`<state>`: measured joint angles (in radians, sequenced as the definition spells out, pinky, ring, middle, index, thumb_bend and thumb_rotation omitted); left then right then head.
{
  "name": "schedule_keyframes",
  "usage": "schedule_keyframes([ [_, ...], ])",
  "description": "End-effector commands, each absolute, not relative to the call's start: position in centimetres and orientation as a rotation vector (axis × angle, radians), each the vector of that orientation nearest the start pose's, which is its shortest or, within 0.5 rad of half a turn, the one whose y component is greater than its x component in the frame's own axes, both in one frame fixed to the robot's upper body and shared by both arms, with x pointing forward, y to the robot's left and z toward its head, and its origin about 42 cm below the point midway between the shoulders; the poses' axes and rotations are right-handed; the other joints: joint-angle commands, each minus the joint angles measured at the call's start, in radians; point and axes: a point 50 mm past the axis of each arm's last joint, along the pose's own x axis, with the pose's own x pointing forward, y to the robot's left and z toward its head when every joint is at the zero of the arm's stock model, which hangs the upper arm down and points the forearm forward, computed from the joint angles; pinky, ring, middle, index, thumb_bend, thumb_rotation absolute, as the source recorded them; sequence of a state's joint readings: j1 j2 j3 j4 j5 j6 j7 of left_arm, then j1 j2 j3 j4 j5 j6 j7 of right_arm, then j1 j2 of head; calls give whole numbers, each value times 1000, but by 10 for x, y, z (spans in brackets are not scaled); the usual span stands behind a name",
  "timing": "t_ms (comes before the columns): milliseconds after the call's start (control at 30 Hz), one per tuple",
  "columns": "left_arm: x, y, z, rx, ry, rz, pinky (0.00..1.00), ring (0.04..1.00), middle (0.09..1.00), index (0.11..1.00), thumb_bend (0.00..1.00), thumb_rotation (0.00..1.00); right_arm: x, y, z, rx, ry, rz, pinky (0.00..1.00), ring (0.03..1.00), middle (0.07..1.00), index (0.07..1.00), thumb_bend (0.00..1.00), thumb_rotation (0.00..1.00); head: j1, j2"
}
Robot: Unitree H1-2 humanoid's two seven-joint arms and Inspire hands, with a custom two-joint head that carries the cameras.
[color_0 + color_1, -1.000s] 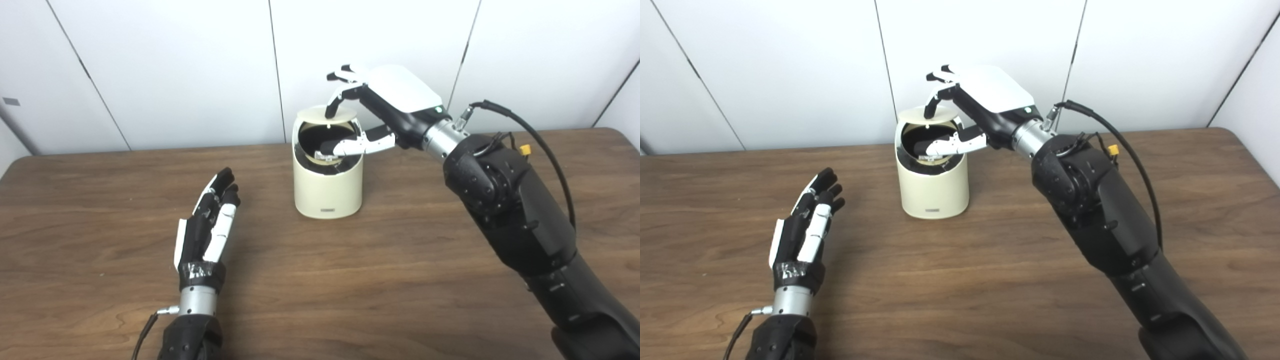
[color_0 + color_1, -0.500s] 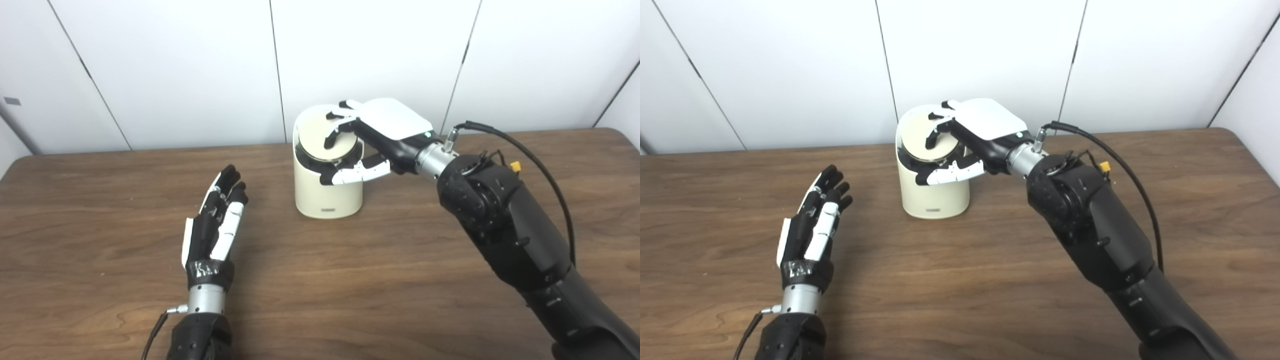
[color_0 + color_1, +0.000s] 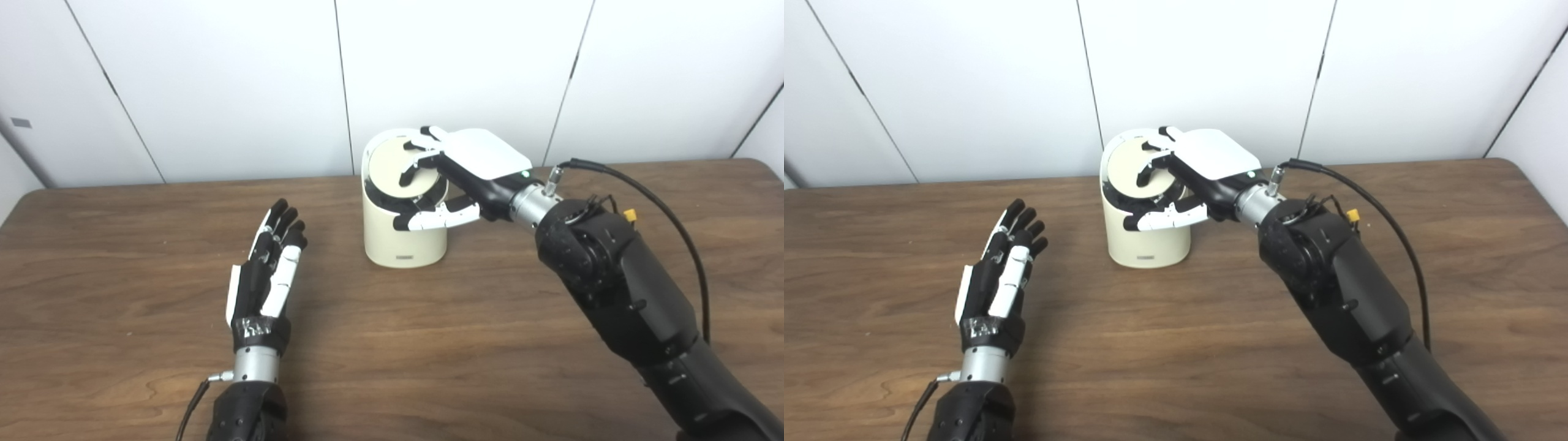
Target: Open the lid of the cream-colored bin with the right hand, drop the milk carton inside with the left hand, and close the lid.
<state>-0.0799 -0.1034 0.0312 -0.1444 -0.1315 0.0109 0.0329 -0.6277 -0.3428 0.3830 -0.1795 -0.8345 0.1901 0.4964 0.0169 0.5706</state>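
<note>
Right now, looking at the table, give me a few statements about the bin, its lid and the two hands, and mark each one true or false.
1. The lid lies down on the cream-colored bin. True.
2. The right hand is over the bin's top, with fingers on the lid. True.
3. The left hand holds a milk carton. False: it holds nothing, fingers straight, and no carton is in view.
4. The bin stands on the table beyond the left hand, nearer the wall. True.
5. The left hand touches the bin. False: it is apart from the bin, to the bin's left.
6. The bin lies on its side. False: it stands upright.
</note>
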Motion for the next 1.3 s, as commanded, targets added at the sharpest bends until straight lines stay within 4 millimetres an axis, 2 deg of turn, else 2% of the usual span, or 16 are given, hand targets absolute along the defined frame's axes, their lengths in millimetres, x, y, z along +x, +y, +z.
schedule_keyframes([
  [0, 308, 179, 180, -273, -317, 13, 914, 920, 933, 993, 567, 546, 403, -155, 300, -1396, -427, 444, 953, 1000, 930, 675, 589, 883, 1, 1],
  [133, 308, 178, 182, -284, -317, -1, 932, 931, 941, 986, 573, 545, 402, -150, 291, -1479, -434, 446, 973, 1000, 949, 680, 618, 960, 0, 3],
  [300, 307, 178, 183, -275, -316, 4, 928, 924, 940, 973, 568, 555, 400, -147, 284, -1519, -440, 466, 999, 1000, 960, 661, 625, 994, 1, 6],
  [767, 308, 179, 187, -267, -316, 10, 933, 927, 936, 984, 565, 580, 399, -143, 270, -1532, -386, 513, 1000, 1000, 976, 652, 627, 1000, 2, 7],
  [1033, 309, 177, 187, -274, -325, 3, 921, 918, 934, 981, 572, 572, 396, -148, 259, -1512, -382, 527, 1000, 1000, 966, 625, 606, 1000, 0, 5],
  [1133, 309, 176, 186, -265, -323, 2, 915, 919, 933, 979, 574, 573, 395, -151, 260, -1489, -395, 518, 1000, 1000, 963, 626, 596, 1000, 1, 6],
  [1267, 309, 176, 186, -258, -323, 2, 918, 917, 932, 980, 565, 586, 393, -158, 277, -1369, -443, 439, 1000, 1000, 939, 659, 590, 1000, 2, 5],
])
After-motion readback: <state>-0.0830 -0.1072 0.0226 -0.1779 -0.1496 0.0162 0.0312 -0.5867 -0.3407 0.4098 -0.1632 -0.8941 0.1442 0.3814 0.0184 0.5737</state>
